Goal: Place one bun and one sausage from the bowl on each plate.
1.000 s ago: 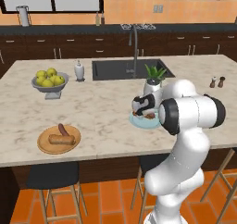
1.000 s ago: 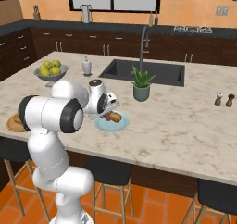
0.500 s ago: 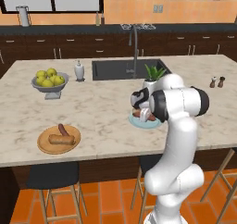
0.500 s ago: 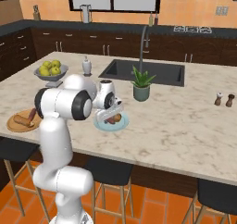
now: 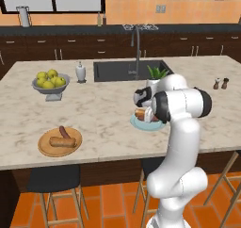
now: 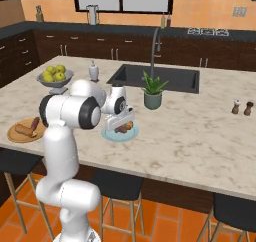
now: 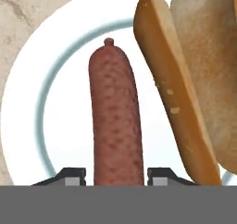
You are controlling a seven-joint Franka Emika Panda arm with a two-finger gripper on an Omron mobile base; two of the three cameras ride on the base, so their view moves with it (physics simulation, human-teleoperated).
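Sausage, reddish-brown and stubby (image 7: pixel 115 116), now lies flat on the pale blue glossy plate (image 7: pixel 28 79) beside the split golden bun (image 7: pixel 185 79), with the two-finger gripper (image 7: pixel 115 177) straddling its near end. The dark tips have just eased apart to either side of it, a small gap showing, so it looks released. Farther off, the tan wooden plate (image 5: pixel 44 147) already carries its own pair; both plates seem served.

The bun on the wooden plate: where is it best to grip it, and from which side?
Probably across the middle of the bun, coming from above. It lies flat and long on the wooden plate, with the sausage close behind, so a low sideways approach looks crowded.
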